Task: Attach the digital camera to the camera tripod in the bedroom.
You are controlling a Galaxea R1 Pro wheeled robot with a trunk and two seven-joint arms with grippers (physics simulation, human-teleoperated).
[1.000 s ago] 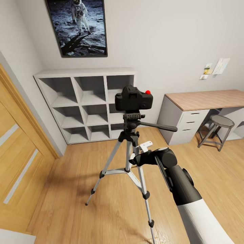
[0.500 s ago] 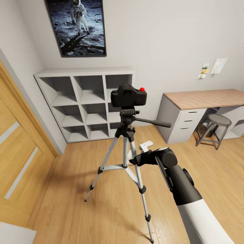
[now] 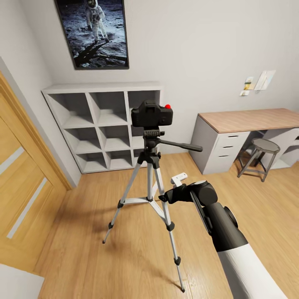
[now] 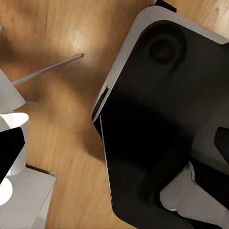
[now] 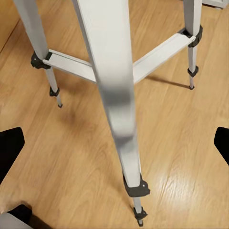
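The digital camera (image 3: 151, 115), black with a red button on top, sits upright on the head of the camera tripod (image 3: 150, 176). The tripod stands on the wood floor before the grey cube shelf, its pan handle (image 3: 181, 145) pointing right. My right gripper (image 3: 169, 193) hangs low beside the tripod's near leg, apart from it and well below the camera. In the right wrist view the right gripper (image 5: 114, 143) is open, and the silver leg (image 5: 112, 90) runs down the gap between the fingertips. The left gripper (image 4: 114, 145) is open over the floor and my own base.
A grey cube shelf (image 3: 104, 124) lines the back wall under the astronaut poster (image 3: 93, 33). A wood-topped desk (image 3: 249, 120) and a stool (image 3: 257, 155) stand at the right. The wooden door (image 3: 20, 187) is at the left. Bare floor lies around the tripod's feet.
The whole view has shifted: the tripod, shelf and desk now look smaller and further left, so I have backed away. The camera stays on the tripod. The right arm holds its pose.
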